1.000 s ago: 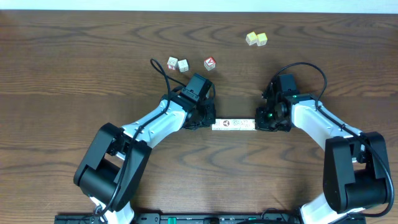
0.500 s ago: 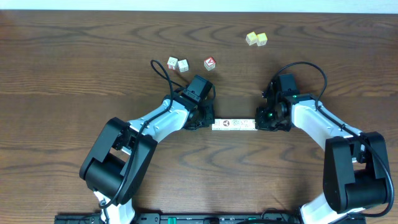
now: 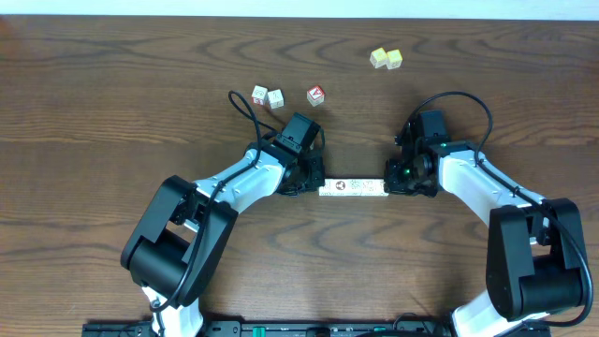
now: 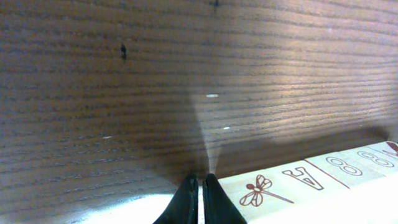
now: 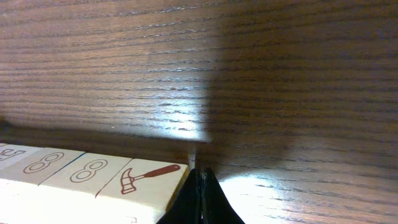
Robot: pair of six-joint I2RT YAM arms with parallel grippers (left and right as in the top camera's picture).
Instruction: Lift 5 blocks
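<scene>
You have both sets of jaws closed on nothing. The left jaws press their tips against one end of the row of five blocks (image 3: 353, 188), and the right jaws press against the other end. The row lies between them over the middle of the worktop (image 3: 112, 84); I cannot tell whether it touches the wood.

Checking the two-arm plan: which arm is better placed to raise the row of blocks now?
Neither alone. The left gripper, shut, sits against the left end of the row of blocks. The right gripper, also shut, sits against its right end. Lifting likely needs both squeezing together.
</scene>
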